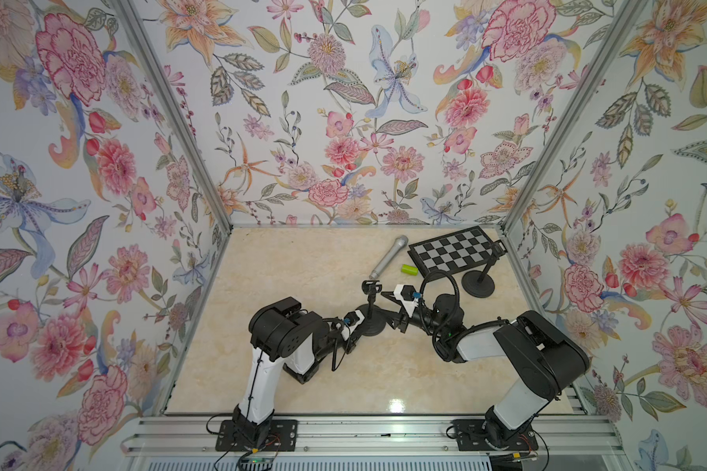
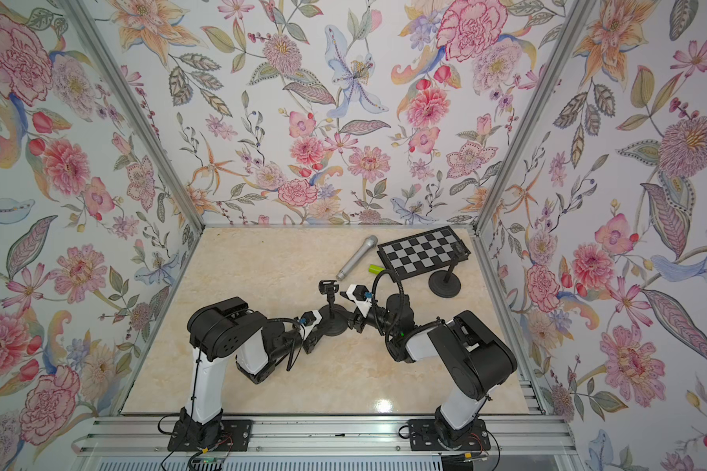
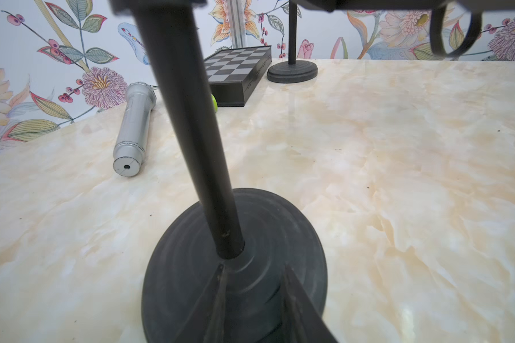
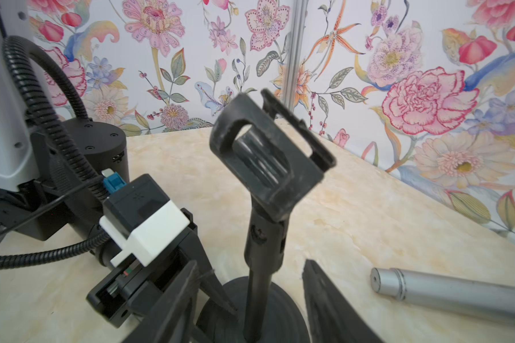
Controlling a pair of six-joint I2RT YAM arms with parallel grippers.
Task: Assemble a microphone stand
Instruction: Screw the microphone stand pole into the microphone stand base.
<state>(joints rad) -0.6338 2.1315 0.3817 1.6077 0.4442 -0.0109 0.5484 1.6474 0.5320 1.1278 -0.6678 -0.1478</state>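
Stand (image 1: 370, 310) upright, centre. Left gripper (image 3: 253, 268) narrow, tips on base (image 3: 176, 282), hold unclear. Right gripper (image 4: 250, 264) wide, straddling pole (image 4: 254, 297), not touching. Mic (image 1: 388, 257) lies just beyond; chessboard (image 1: 452, 249), second stand (image 1: 479, 282) far right.

- Both top views: bright, even, diffuse light from overhead; colours clean.
- 1 white glare patch (image 1: 396, 405) on the glossy desk (image 1: 303, 265), near its front edge; it shows in both top views.
- Shadows on the desk are faint and soft-edged.
- Wide-angle stretch: frame posts (image 1: 172, 114) splay outward toward the corners.
- Left wrist view: stand pole (image 3: 185, 89) is close to the lens and soft; microphone (image 3: 134, 124) is sharp.
- Right wrist view: stand clip (image 4: 268, 154) is slightly soft; wallpaper (image 4: 428, 98) is crisp.
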